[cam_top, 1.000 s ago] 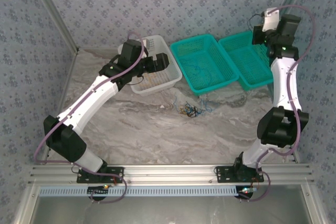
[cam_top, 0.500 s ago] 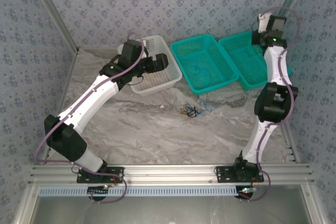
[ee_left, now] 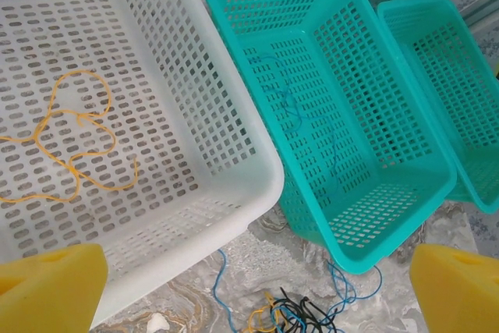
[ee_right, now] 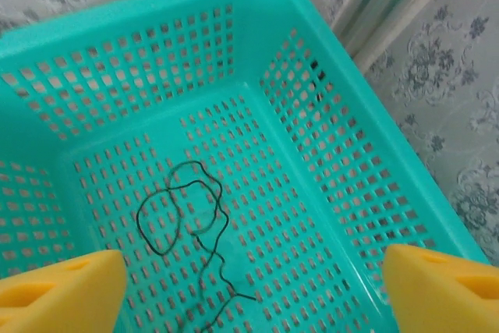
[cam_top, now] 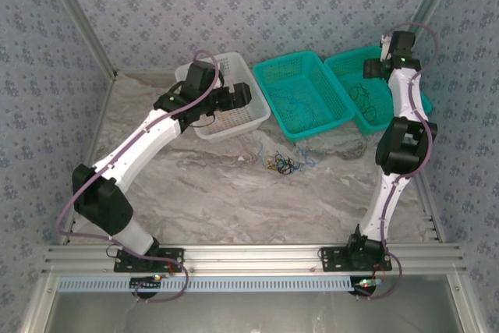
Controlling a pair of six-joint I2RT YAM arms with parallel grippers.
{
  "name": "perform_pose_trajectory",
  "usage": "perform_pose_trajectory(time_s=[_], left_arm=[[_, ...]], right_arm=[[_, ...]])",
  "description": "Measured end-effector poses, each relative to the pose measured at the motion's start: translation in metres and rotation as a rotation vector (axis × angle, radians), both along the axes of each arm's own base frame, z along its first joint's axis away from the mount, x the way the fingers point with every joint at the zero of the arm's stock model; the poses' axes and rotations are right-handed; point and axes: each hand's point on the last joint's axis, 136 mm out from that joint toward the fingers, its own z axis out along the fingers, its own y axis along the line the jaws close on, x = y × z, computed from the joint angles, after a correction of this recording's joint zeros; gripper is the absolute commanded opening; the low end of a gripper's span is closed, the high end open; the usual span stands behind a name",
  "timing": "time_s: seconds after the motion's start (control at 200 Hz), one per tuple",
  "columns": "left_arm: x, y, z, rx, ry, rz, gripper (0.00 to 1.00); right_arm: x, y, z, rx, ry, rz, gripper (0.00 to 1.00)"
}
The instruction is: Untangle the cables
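The right pincer (ee_right: 249, 290) is wide open and holds nothing. Its two yellow pads (ee_right: 58, 290) sit far apart at the bottom corners of its wrist view. Just below it a thin black wire (ee_right: 191, 224) lies curled on the floor of the right green basket (ee_right: 327, 138).

The left pincer (ee_left: 253, 290) is wide open too and holds nothing. It hangs by the white basket (ee_left: 204, 107), where a yellow wire (ee_left: 70, 138) lies in loops. Beside that, the middle green basket (ee_left: 366, 99) has a blue wire (ee_left: 284, 103) in it.

The cables (cam_top: 282, 163) are a small knotted clump of yellow, blue and black. They lie on the grey table (cam_top: 234, 200) near the middle of the top view, just in front of the middle green basket.
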Motion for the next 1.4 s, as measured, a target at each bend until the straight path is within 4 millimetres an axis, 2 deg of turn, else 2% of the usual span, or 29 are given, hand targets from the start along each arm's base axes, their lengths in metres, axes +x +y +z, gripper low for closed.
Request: perform_pose_trajectory(time_s=[0.165,0.275,0.485,0.785,1.059,1.199,1.399], left_arm=[[0.001,-0.001,-0.004,0.002,0.009,-0.003,0.99],[0.001,-0.002,-0.007,0.001,0.02,-0.001,1.0],[0.004,-0.008,-0.019,-0.007,0.053,-0.009,1.0],[0.009,-0.02,-0.034,-0.01,0.093,-0.023,1.0],[0.005,-0.035,-0.038,0.008,0.091,-0.043,0.99],[-0.002,-0.045,-0.039,0.026,0.08,-0.056,1.0],[-0.014,-0.067,-0.038,0.043,0.063,-0.091,1.0]], right_arm=[[-0.025,0.005,-0.02,0.071,0.062,-0.067,1.0],[-0.045,0.009,-0.021,0.102,0.075,-0.105,1.0],[-0.085,0.027,0.0,0.207,-0.01,-0.172,1.0],[-0.133,0.082,0.023,0.331,-0.118,-0.124,1.0],[-0.178,0.112,0.048,0.37,-0.178,-0.073,1.0],[-0.202,0.142,0.036,0.427,-0.158,-0.028,1.0],[-0.227,0.197,-0.001,0.46,-0.056,0.047,0.99]])
